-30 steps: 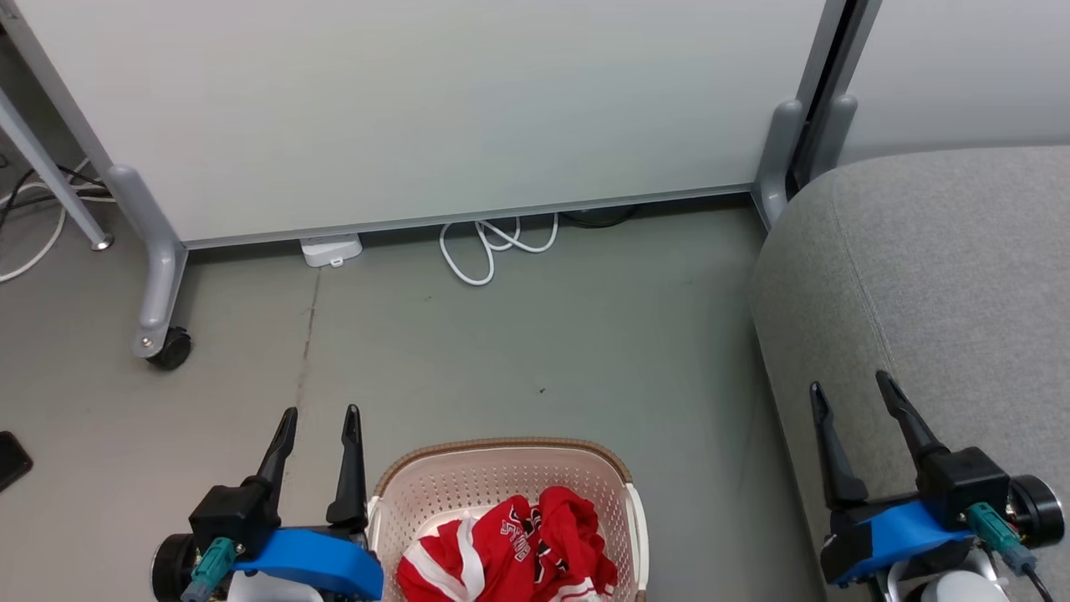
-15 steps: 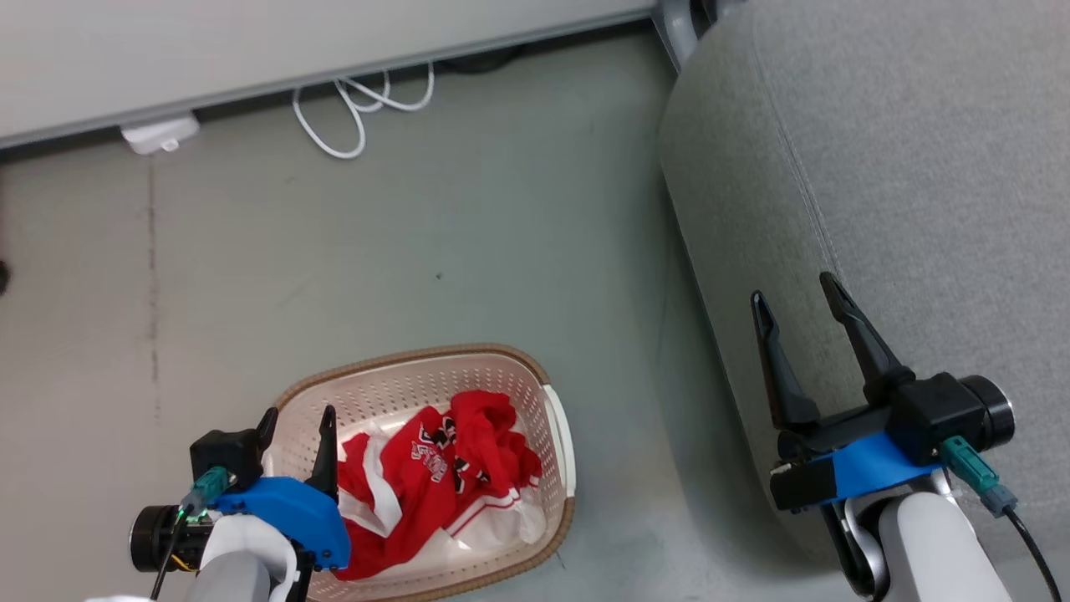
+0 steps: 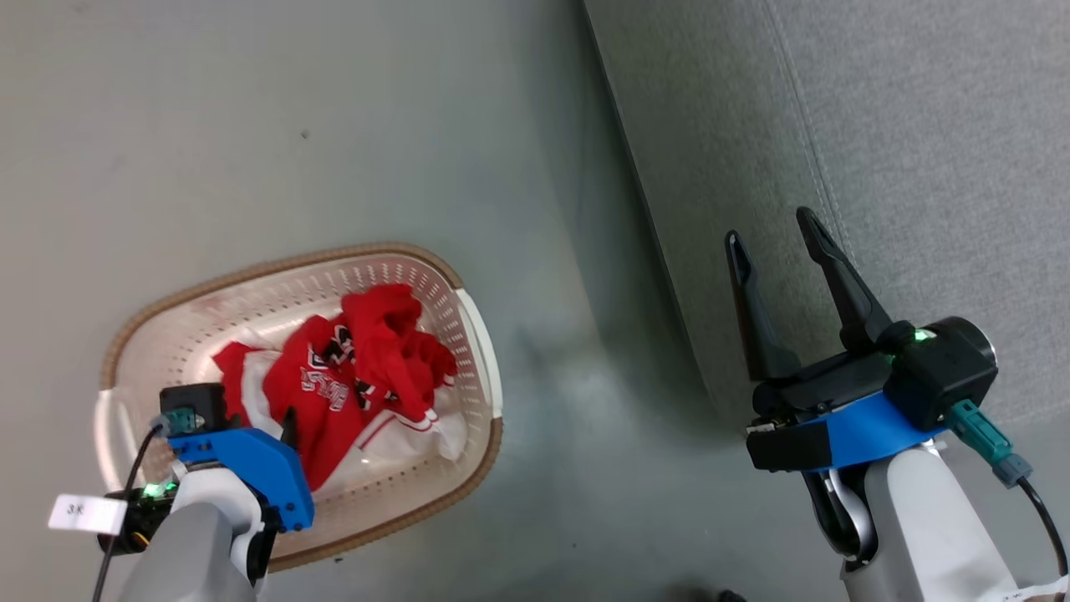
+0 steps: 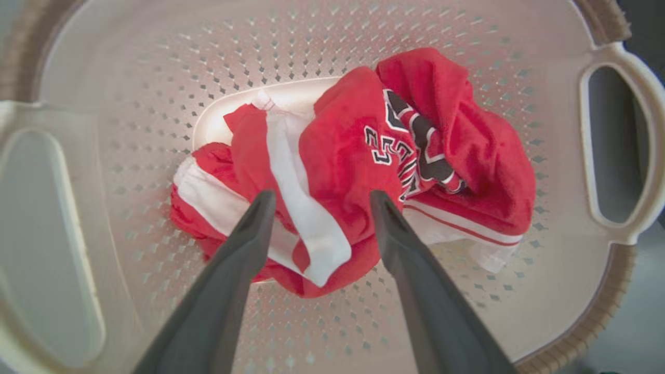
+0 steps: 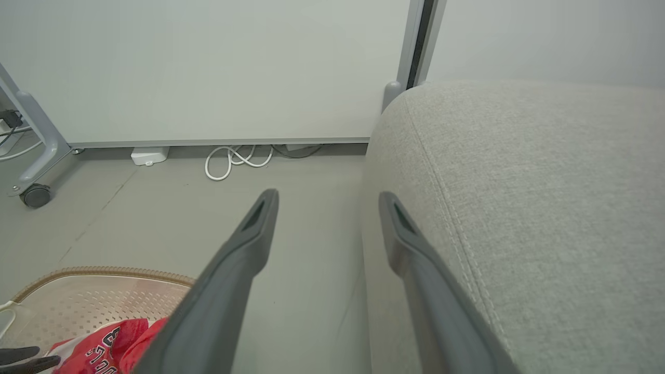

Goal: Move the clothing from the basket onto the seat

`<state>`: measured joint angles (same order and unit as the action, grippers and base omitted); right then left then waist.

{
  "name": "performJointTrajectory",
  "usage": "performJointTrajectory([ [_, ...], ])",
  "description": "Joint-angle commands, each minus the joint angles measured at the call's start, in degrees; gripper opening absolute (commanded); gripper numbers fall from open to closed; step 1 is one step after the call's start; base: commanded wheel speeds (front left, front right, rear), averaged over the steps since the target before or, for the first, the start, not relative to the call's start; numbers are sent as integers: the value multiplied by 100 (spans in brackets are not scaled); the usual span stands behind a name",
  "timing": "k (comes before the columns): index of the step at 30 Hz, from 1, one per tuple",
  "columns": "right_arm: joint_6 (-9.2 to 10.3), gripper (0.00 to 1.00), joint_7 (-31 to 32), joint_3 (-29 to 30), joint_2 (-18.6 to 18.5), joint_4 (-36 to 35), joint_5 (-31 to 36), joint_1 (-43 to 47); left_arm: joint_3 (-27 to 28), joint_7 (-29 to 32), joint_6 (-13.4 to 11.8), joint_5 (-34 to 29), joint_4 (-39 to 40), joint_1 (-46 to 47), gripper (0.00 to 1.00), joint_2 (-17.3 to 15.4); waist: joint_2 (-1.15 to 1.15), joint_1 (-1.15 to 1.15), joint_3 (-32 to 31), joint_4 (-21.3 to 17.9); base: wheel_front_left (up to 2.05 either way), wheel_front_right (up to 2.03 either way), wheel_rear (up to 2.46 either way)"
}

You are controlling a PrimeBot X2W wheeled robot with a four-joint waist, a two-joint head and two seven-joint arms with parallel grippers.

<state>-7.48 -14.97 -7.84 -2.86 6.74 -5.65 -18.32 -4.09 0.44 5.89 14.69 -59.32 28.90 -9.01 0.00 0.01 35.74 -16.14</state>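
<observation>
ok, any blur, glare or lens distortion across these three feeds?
Head view: slightly soft, dark shadow on the floor along the sofa. Left wrist view: wide-angle bends the basket rim; clothes sharp, left gripper soft. Right wrist view: even light, no glare, right gripper blurred.

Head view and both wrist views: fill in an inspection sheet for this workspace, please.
Surface: smooth grey floor; the basket stands on it.
Job's things: red clothing bunched in the basket; no clothing on the part of the seat in view.
Clutter: small white box at the foot of the panel.
Grippers: left gripper open, coming down over the basket, above the clothes; right gripper open, empty, by the seat's edge.
Cables: white cable looped under the panel.
Surroundings: pale panel; a wheel on its leg.
</observation>
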Motion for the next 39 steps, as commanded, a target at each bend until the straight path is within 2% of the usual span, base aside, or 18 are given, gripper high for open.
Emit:
performJointTrajectory([
  [1,-3,100,-31,-38,-4,-56,-47,-123,34,70,-58,31,-89,174,100,-56,0,-1,335,-202,0,0,0],
  [9,-3,100,-32,-241,-4,-207,-223,-272,145,346,-483,134,-520,635,100,-146,0,-1,760,-360,0,0,0],
  [14,-3,100,-32,-331,-4,-273,-315,-320,241,553,-604,269,-753,819,100,-140,0,-1,955,-437,0,0,0],
  [15,-2,100,-32,-340,-5,-283,-323,-328,230,582,-597,279,-784,850,89,-145,0,-1,982,-449,0,0,0],
  [16,-2,100,-33,-344,-5,-290,-347,-327,214,588,-565,285,-803,882,44,-155,0,-1,1003,-459,0,0,0],
  [17,-3,100,-33,-340,-5,-289,-364,-328,202,586,-531,293,-814,908,4,-160,0,-1,1022,-465,0,0,0],
  [18,-3,100,-33,-336,-5,-286,-370,-329,188,572,-496,293,-825,928,0,-158,0,-1,1037,-468,0,0,0],
  [32,-3,100,-33,-304,-5,-234,-404,-383,54,445,-296,361,-983,1084,0,-125,0,-1,995,-410,0,0,0],
  [39,-3,100,-33,-349,-7,-121,-377,-402,-130,288,-147,299,-1045,990,0,-45,0,-1,651,-239,0,0,0],
])
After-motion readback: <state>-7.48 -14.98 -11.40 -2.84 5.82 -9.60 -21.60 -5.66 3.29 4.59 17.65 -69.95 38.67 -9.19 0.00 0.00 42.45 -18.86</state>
